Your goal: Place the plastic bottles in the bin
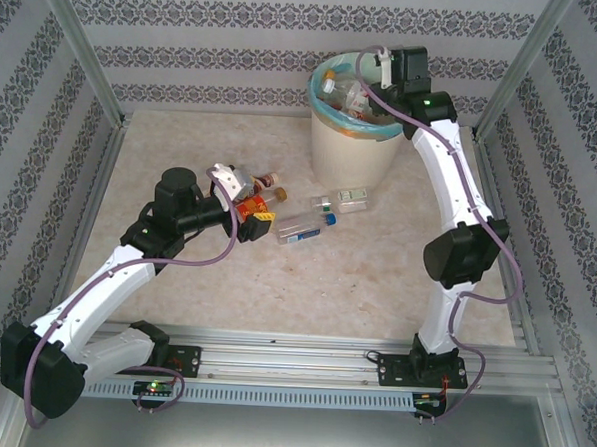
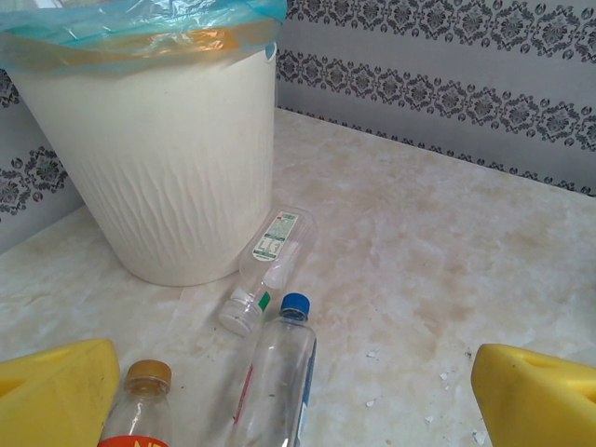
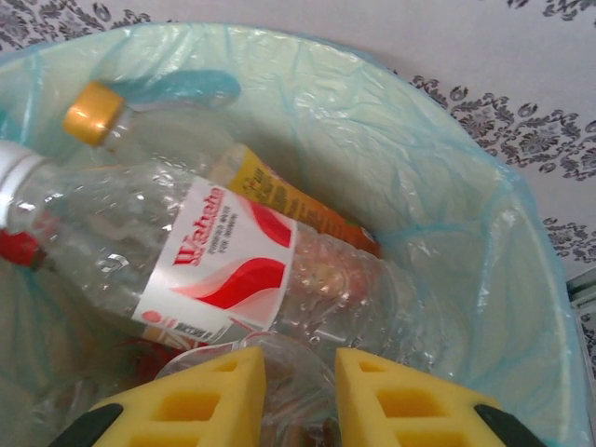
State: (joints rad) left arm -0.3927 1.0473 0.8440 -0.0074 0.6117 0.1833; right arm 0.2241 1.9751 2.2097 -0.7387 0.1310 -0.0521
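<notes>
Bin (image 1: pixel 352 151), cream-white with a teal liner, stands at the upper centre of the overhead frame on a pale marbled tabletop (image 1: pixel 275 292). It already holds several plastic bottles (image 3: pixel 219 265).

My right arm reaches up the right side of that frame, and the right gripper (image 1: pixel 384 66) hangs over the bin's mouth. In the right wrist view its yellow pads (image 3: pixel 200 405) sit close together with clear plastic at the gap. I cannot tell whether they pinch it.

My left gripper (image 1: pixel 242 194), left of mid-frame, is nearer the loose bottles, jaws spread wide. In the left wrist view a blue-capped bottle (image 2: pixel 279 372) lies flat at bottom centre, between the wide-set pads. Its long axis runs up the frame, cap pointing away toward the bin. A white-capped bottle (image 2: pixel 270 261) lies just beyond it, and a gold-capped bottle (image 2: pixel 144 410) sits at lower left.

I judge the left arm should take the blue-capped bottle across its body.
</notes>
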